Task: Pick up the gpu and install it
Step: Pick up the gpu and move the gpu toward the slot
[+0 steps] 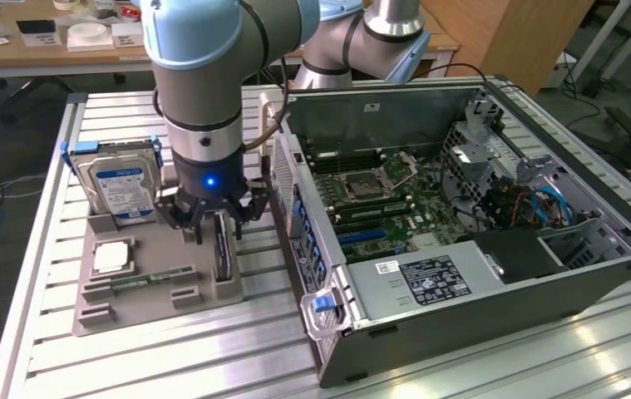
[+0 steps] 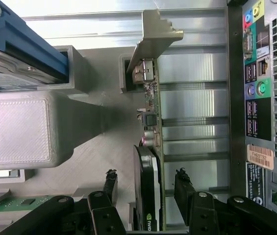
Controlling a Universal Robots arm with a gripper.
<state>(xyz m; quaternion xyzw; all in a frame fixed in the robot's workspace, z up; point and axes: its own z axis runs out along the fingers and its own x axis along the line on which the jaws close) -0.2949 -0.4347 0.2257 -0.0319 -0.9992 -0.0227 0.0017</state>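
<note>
The gpu [image 1: 223, 256] stands on edge in a slot of the grey holder tray [image 1: 143, 309], seen as a thin dark slab. In the wrist view the gpu [image 2: 152, 147] shows its green board, black cooler and silver end bracket [image 2: 154, 39]. My gripper [image 1: 222, 223] hangs straight above it, open. The two black fingers [image 2: 110, 183] straddle the card, one on each side, with a visible gap to the card on both sides. Nothing is held.
A silver hard drive [image 1: 119, 187] with a blue frame stands at the tray's back. A green memory stick [image 1: 143, 281] and a small square chip [image 1: 112, 256] also lie in the tray. The open computer case [image 1: 460, 216] sits right beside the tray, its rear ports [image 2: 256, 98] close to the card.
</note>
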